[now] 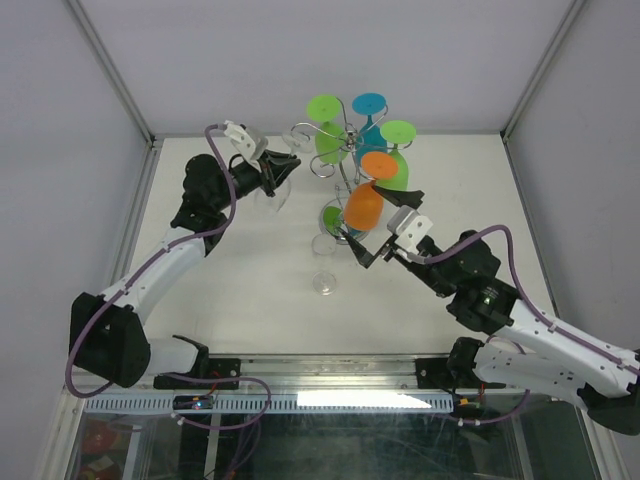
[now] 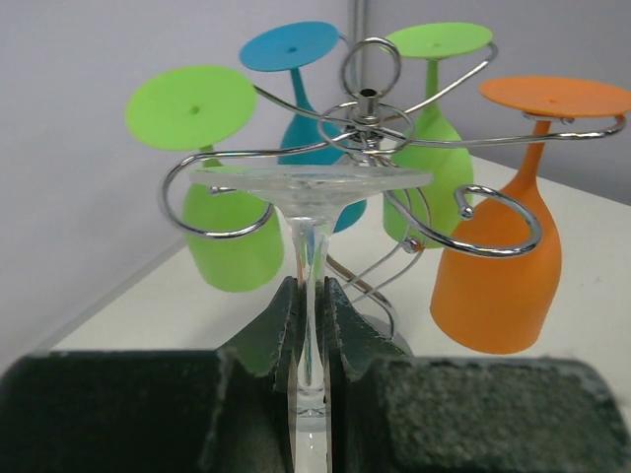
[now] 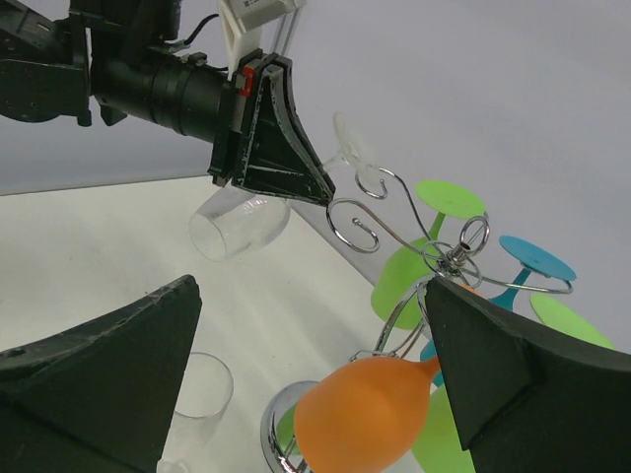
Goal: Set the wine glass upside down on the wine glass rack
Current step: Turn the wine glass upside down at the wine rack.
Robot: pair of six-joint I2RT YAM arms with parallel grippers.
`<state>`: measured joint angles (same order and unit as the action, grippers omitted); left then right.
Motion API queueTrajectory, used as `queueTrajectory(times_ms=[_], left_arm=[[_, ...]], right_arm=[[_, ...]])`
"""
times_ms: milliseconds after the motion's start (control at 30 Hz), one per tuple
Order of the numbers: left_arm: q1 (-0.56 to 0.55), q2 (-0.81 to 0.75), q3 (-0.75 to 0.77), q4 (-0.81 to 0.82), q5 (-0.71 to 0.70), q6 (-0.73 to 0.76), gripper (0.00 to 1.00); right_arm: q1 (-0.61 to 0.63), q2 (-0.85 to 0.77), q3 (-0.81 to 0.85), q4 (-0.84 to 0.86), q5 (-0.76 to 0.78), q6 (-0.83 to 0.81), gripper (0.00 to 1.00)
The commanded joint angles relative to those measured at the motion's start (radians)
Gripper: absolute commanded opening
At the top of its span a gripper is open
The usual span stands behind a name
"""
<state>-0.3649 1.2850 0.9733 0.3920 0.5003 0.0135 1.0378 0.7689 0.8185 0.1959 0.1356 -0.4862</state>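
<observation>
Left hand: closed on the stem of the clear wine glass, with fingers pressed against both sides of the stem.
Wine glass: in the air above the counter, tilted, with the foot toward the rack and the bowl lower, mouth pointing down and back toward the arm.
Wine glass foot: level with the scroll arms, just beside the curled end of 1 of them; contact impossible to judge.
Wine glass rack: upright at the far middle of the counter, a chrome post topped by a ring, with scroll arms spreading outward.
Hung glasses: 4 upside down on the rack, namely 2 green glasses, 1 blue glass and 1 orange glass.
Right hand: spread wide and gripping nothing, 1 finger on each side of the orange glass bowl, apart from it in the wrist view.
Spare clear glass: standing on the counter near the rack base, on the near side, between the 2 arms.
</observation>
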Motion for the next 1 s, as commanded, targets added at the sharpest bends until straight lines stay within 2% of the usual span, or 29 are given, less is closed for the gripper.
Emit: queueTrajectory(times_ms=[0, 400, 700, 967], left_arm=[[0.003, 0.037, 0.074, 0.155, 0.161, 0.016, 0.00], [0.001, 0.167, 0.055, 0.352, 0.245, 0.001, 0.00], [0.001, 0.233, 0.057, 0.440, 0.209, -0.083, 0.00], [-0.001, 0.233, -0.011, 0.552, 0.203, -0.075, 0.00]], right_arm=[[-0.001, 0.013, 0.004, 0.002, 0.018, 0.020, 1.00], [-0.001, 0.042, 0.019, -0.031, 0.013, 0.024, 0.99], [-0.001, 0.069, 0.037, -0.052, 0.001, 0.030, 1.00], [0.000, 0.088, 0.039, -0.050, -0.022, 0.047, 1.00]])
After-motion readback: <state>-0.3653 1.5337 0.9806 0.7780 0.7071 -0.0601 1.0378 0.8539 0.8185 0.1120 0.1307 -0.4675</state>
